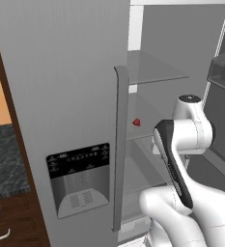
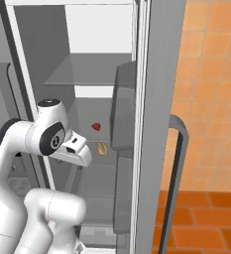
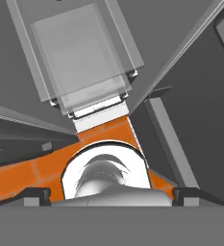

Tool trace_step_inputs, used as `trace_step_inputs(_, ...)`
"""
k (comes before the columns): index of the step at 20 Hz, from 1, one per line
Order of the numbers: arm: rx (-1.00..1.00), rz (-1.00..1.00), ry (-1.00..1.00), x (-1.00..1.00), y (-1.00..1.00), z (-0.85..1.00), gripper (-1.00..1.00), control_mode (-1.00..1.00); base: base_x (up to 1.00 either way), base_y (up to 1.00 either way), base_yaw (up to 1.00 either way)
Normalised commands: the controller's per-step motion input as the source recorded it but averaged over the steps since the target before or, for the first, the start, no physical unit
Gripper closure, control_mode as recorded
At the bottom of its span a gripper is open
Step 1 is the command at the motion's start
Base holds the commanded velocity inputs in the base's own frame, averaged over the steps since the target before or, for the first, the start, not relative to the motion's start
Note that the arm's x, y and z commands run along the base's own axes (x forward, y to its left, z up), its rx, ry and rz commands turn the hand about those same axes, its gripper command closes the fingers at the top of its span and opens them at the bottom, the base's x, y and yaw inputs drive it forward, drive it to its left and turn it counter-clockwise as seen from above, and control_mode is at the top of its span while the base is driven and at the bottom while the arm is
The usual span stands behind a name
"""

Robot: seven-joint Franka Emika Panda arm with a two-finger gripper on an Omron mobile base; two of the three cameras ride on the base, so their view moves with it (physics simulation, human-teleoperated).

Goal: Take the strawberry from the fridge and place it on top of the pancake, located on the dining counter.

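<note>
Right now I read the arm [image 1: 181, 159] nearest the cameras, folded up in front of the open fridge [image 1: 61, 72], its white links rising from the base and its wrist sitting level with the middle shelves. In the hand view the two dark finger tips [image 3: 37, 193] sit far apart at the bottom corners, so I log the gripper [image 3: 111, 194] as released, jaws spread wide, nothing between them. That view looks down past the robot's own body at orange floor tiles [image 3: 17, 175] and the lower edge of the fridge interior.

Left base view: the left fridge door is closed, with its long vertical handle [image 1: 120, 144] and the black-panelled water dispenser [image 1: 78, 178] low on its face. Left of the fridge I see a dark wood cabinet [image 1: 7, 222] with a black speckled countertop [image 1: 5, 161].

Right base view: the right door [image 2: 156, 124] stands swung open, edge-on to me, its handle [image 2: 176, 178] set against an orange tiled wall [image 2: 211, 89].

Farther in, the strawberry [image 1: 137, 122] rests on a middle glass shelf [image 1: 143, 140] inside the fridge, well apart from the gripper. A small yellowish food item [image 2: 102, 148] appears just below the strawberry. Above, another glass shelf [image 2: 87, 74] sits against the pale back wall.
</note>
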Motion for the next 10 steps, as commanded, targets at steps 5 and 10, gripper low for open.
trace_step_inputs(5,0.01,0.07,-0.20,0.04,-0.09,0.00,-1.00,-1.00,0.00,0.00,0.00)
trace_step_inputs(10,0.05,0.30,-0.35,0.59,-0.10,0.00,-1.00,-1.00,0.00,0.00,0.00)
